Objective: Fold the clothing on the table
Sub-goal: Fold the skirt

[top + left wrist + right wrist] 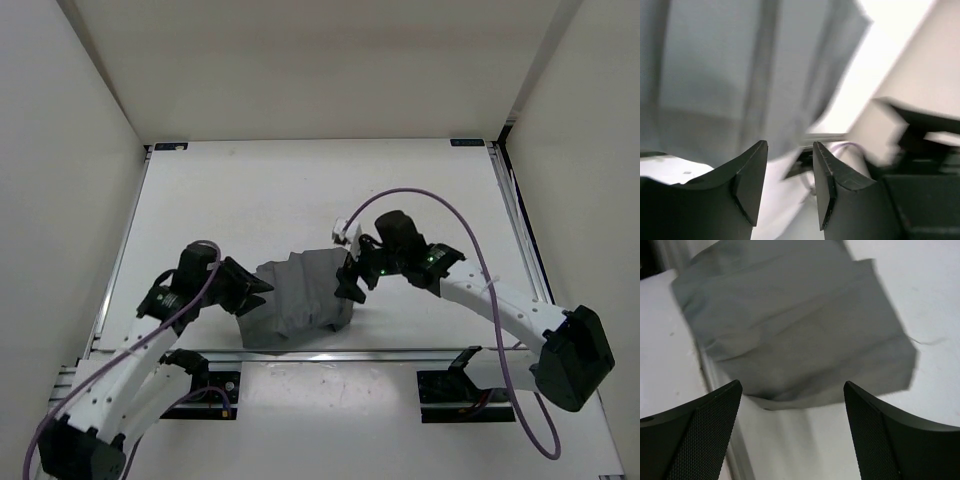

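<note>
Closest in, the right gripper (pixel 792 385) hangs with its black jaws spread wide and nothing between them. The left gripper (pixel 790 147) stands about half parted, also empty. Between the 2, at the near middle of the table (pixel 300 190), lies the clothing (pixel 298 300), a grey garment doubled into a rough, creased block with its near edge at the front rail (pixel 400 352). I'd judge the folding nearly done, with 1 claw just beside the cloth on each side. A last fold would call for pinching every layer at 1 edge and laying it over flat. The tabletop is white, silver-railed and boxed by pale walls (pixel 60 120); purple cables (pixel 430 197) loop from the arms.
</note>
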Controlling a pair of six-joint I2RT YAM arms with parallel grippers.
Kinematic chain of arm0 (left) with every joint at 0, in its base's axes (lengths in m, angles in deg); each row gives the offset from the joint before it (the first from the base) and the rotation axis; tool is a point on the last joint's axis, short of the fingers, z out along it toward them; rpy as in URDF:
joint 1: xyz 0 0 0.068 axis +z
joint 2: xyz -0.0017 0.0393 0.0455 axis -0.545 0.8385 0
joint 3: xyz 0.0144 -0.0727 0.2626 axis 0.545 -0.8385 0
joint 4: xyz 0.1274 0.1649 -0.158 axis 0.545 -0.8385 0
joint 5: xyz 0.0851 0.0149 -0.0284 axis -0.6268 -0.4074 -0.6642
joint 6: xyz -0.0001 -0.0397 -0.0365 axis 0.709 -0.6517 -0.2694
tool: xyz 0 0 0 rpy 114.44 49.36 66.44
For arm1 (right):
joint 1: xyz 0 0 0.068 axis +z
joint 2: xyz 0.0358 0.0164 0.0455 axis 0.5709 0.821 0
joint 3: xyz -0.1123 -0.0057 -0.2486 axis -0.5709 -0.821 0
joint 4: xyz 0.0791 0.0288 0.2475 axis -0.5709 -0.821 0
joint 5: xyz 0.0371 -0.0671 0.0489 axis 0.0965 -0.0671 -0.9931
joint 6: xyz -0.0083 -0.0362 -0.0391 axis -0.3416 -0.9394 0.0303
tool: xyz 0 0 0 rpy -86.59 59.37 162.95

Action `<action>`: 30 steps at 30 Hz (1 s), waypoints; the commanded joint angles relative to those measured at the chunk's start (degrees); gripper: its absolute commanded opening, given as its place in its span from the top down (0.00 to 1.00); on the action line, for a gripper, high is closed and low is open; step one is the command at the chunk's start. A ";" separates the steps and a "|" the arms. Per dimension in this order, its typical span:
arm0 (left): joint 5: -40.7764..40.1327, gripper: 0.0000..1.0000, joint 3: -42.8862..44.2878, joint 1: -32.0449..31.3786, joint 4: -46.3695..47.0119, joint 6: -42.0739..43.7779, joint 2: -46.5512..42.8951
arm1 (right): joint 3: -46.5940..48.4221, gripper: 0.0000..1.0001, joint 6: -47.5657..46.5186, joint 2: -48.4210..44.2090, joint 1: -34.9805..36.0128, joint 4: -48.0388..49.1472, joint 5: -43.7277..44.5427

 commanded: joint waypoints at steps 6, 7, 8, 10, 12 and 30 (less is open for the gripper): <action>-3.56 0.42 -5.26 0.43 -10.86 -17.50 -18.28 | 0.14 0.10 -2.73 1.98 0.02 0.80 0.22; -4.09 0.39 -6.93 -0.97 -11.13 -18.66 -19.17 | 0.58 0.09 -2.99 2.69 -0.16 0.98 -0.49; -4.70 0.37 -7.12 -1.51 -11.65 -19.71 -20.05 | 0.93 0.08 -2.56 3.65 -0.08 1.42 -1.10; -5.33 0.33 -9.22 -1.60 -12.01 -18.85 -20.67 | 1.81 0.03 -3.16 4.53 -0.78 1.25 -2.16; -4.89 0.31 -10.45 -0.99 -12.27 -16.83 -19.62 | 2.95 0.01 -2.90 5.94 -0.95 0.98 -5.31; -11.73 0.19 -11.96 -12.23 3.64 -17.44 -4.25 | 4.37 0.01 -13.10 6.74 3.08 -4.13 -10.61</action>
